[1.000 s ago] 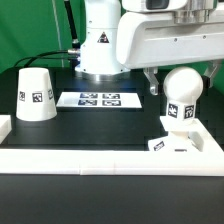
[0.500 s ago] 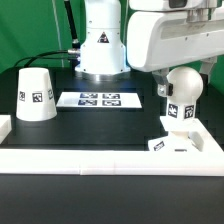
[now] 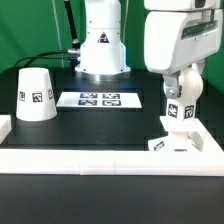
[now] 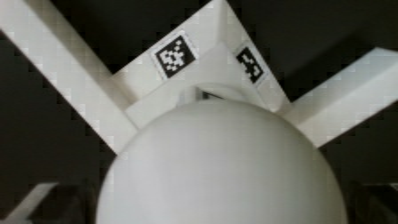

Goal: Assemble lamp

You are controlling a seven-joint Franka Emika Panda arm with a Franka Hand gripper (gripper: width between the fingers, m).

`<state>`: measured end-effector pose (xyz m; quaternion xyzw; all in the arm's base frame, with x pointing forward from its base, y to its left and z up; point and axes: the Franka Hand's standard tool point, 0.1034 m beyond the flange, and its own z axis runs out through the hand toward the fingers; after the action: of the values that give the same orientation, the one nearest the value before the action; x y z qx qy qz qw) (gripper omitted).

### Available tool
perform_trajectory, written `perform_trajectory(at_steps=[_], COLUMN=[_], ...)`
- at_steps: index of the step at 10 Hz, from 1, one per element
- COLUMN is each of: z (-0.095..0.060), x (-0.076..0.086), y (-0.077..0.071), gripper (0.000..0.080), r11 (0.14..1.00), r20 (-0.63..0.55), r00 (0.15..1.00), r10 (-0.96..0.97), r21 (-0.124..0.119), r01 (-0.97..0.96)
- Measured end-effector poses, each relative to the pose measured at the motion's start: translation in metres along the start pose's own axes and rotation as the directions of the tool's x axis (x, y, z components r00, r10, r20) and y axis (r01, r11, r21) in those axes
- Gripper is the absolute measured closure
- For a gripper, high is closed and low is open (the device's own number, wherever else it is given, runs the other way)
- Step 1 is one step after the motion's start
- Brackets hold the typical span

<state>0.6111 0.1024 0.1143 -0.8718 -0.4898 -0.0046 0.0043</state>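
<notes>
Table (image 3: 100,125) is matte black, edged in front by a white rail (image 3: 90,162), with a green wall (image 3: 30,30) and dark cables (image 3: 66,25) behind. The marker board (image 3: 98,99) lies mid-table. The shade (image 3: 35,93) stands toward the exterior view's left. The bulb (image 3: 185,88) stands upright on the base (image 3: 172,142), beside the rail at the exterior view's right. The end effector (image 3: 182,78) hangs at the bulb, open and not gripping it.

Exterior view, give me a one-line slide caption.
Panda arm poised over the bulb on its base, shade and marker board to the exterior view's left.
</notes>
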Motion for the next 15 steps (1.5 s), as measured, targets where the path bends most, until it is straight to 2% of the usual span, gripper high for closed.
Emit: perform_trajectory(at_steps=[4, 7, 8, 9, 12, 15], z=[0.0011, 0.0018, 0.0018, 0.0018, 0.0019, 0.0019], x=[-0.0013, -0.0039, -0.0040, -0.0042, -0.0044, -0.0026], y=[0.0014, 0.0025, 0.0026, 0.0027, 0.0026, 0.0012], gripper=[0.0100, 0.0109, 0.0223, 0.0223, 0.0222, 0.0222], r11=[0.983, 0.976, 0.976, 0.977, 0.985, 0.992], r20=[0.021, 0.028, 0.028, 0.028, 0.027, 0.017], r00=[0.984, 0.976, 0.976, 0.976, 0.985, 0.992], r10=[-0.180, -0.214, -0.214, -0.214, -0.169, 0.124], r21=[-0.022, -0.021, -0.021, -0.021, -0.022, -0.027], r01=[0.180, 0.215, 0.215, 0.214, 0.170, -0.124])
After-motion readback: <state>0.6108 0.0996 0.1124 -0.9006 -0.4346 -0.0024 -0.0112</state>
